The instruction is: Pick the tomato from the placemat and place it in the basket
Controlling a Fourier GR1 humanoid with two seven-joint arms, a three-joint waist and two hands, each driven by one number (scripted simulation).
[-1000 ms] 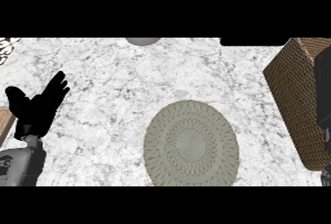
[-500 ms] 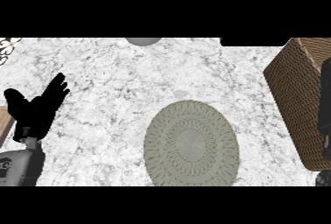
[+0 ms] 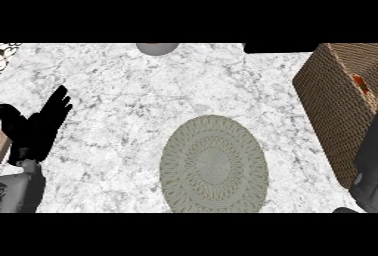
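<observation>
Near the right edge, the right hand point(image 3: 368, 150) is mostly cut off, grip unreadable; the left hand point(image 3: 40, 125) rests open. Past the placemat point(image 3: 214, 165), the tomato point(image 3: 359, 81) shows red inside the basket point(image 3: 325, 100); a careless withdrawal might snag its wall.

white grey-veined marble surface point(image 3: 148, 90); grey-green round woven placemat point(image 3: 214, 164) with concentric rings; tan-brown wicker basket point(image 3: 328, 100), checked weave.
</observation>
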